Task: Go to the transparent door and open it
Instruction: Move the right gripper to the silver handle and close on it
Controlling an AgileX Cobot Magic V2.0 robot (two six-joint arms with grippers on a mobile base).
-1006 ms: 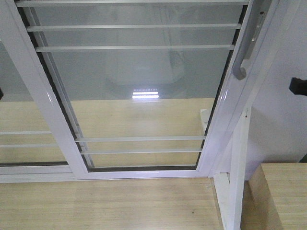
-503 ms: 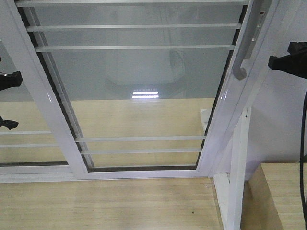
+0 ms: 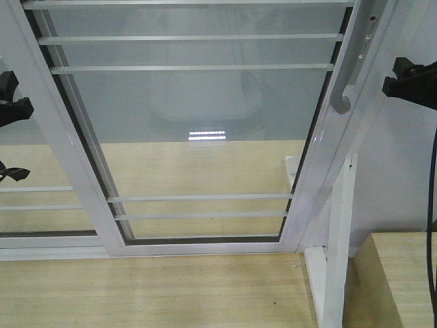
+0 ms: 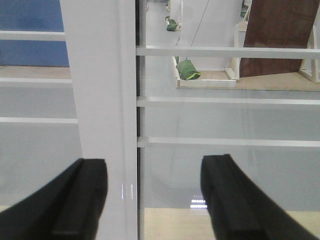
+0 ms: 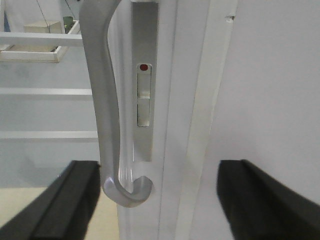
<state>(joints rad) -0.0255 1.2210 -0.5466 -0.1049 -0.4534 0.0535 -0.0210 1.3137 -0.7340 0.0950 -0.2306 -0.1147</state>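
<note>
The transparent door fills the middle of the front view, clear glass in a white frame with thin white bars. Its curved silver-grey handle runs down its right edge. My right gripper hovers just right of the handle, apart from it. In the right wrist view this gripper is open, and the handle's hooked lower end sits between the fingers, close to the left one. My left gripper is at the left edge. It is open, facing the door's left white upright, holding nothing.
A fixed glass panel stands left of the door. A white wall and white post lie to the right, with a light wooden box below. Wood floor runs to the door's bottom rail. A black cable hangs at the right edge.
Both grippers have come further into the front view: the left has moved in at the left edge, the right has moved in toward the handle. The door has not moved.
</note>
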